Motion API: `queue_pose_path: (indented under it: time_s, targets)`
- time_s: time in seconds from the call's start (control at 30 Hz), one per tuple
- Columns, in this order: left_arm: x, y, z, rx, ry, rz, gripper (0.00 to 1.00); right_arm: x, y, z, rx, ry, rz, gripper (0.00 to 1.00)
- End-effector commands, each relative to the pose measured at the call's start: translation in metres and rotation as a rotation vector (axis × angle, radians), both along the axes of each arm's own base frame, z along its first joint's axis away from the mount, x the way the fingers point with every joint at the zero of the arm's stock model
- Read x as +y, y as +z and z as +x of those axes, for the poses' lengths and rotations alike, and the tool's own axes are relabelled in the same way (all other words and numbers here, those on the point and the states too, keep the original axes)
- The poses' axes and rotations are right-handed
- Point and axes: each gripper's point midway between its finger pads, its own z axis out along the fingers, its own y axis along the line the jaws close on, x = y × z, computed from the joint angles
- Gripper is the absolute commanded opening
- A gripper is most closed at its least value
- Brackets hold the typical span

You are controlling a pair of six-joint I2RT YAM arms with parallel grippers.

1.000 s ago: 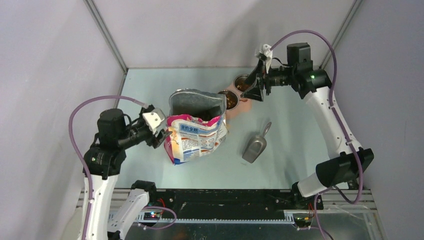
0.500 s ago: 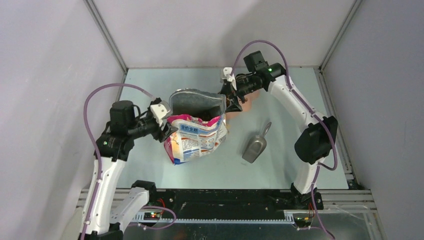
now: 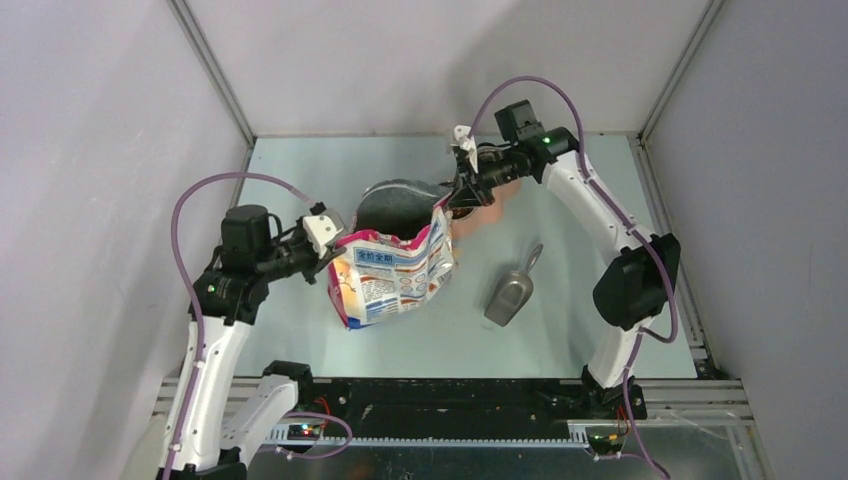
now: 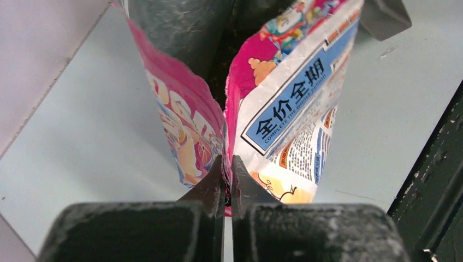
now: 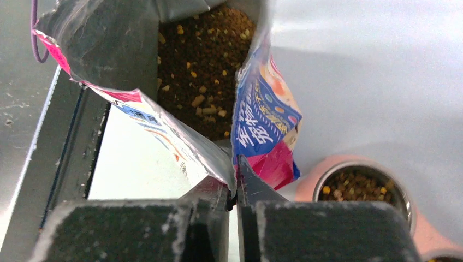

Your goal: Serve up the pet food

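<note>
Dark-brown pet food (image 5: pixel 205 65) lies as a loose heap of small kibble, with a few paler pieces among it, inside the opened bag (image 3: pixel 392 275). The bag is printed pink, white and blue, has a silver lining, and stands near the middle of the pale desk (image 3: pixel 300 170), a little toward its left edge.

The left gripper (image 4: pixel 227 166) is clamped on the bag's left side seam, its two fingers pressed together with the pink film between them. The right gripper (image 5: pixel 236 164) reaches in from the far right and is pinched tight on the top rim of the bag at its right far corner. Held at these two points, the mouth of the bag gapes open toward the far edge of the desk.

More kibble fills a metal bowl (image 5: pixel 319 186) set in a pink holder (image 5: pixel 431 240) just beyond the bag, toward the far edge. From above, the right arm covers most of it.

A grey metal scoop (image 3: pixel 510 293) lies flat on the desk to the right of the bag, apart from it, with its handle pointing toward the far edge. Neither gripper touches it.
</note>
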Motion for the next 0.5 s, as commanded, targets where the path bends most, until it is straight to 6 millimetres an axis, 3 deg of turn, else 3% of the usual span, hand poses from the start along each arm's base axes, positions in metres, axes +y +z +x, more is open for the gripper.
queue_pose_path:
  time_s: [0.0, 0.1, 0.2, 0.27, 0.37, 0.47]
  targets:
    - [0.017, 0.012, -0.009, -0.055, 0.048, 0.057, 0.0, -0.021, 0.051, -0.007, -0.013, -0.113, 0.077, 0.0]
    - [0.037, 0.01, -0.009, -0.074, 0.103, 0.101, 0.0, -0.042, 0.059, -0.03, 0.015, -0.17, 0.077, 0.0]
    - [0.056, 0.02, -0.001, -0.104, 0.191, 0.083, 0.0, -0.058, 0.05, -0.054, 0.018, -0.195, 0.024, 0.0]
    - [0.06, 0.03, 0.004, -0.124, 0.21, 0.062, 0.0, -0.066, 0.047, -0.06, -0.012, -0.202, -0.004, 0.0]
    - [0.056, 0.036, 0.007, -0.126, 0.172, 0.044, 0.0, -0.073, 0.05, -0.058, -0.022, -0.235, -0.003, 0.0]
    - [0.039, 0.034, 0.001, -0.082, 0.099, -0.043, 0.0, -0.073, 0.051, -0.054, -0.016, -0.253, 0.004, 0.0]
